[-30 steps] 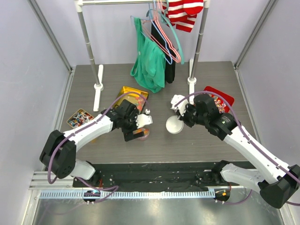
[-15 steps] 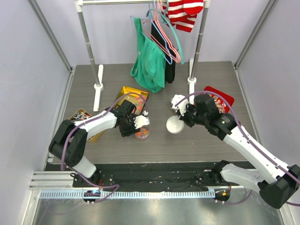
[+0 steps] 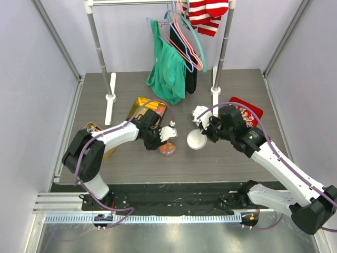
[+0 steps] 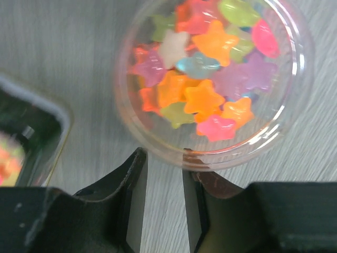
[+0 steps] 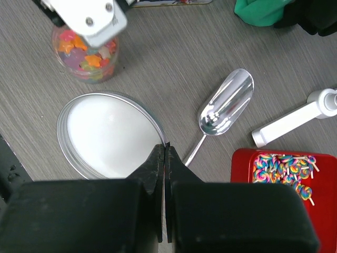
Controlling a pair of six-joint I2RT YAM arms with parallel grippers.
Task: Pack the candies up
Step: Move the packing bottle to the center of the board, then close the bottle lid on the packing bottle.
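Grey wood-grain table (image 3: pixel 237 163), lilac walls (image 3: pixel 31 79): left gripper (image 4: pixel 160 158) jaws slightly apart at the jar (image 4: pixel 124 100) of candies (image 4: pixel 210 79); right of it, right gripper (image 5: pixel 165 147) jaws pressed together

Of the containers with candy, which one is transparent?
The round jar of star-shaped candies by the left gripper; the red tray and the gold tin are opaque.

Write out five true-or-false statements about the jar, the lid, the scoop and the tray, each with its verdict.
1. The jar of candies has no cover on it. True.
2. The right gripper is shut on the rim of the lid. True.
3. The metal scoop is full of candies. False: it lies empty on the table.
4. The red tray is bare. False: it holds swirl lollipops.
5. The left gripper is at the red tray. False: it is at the jar.
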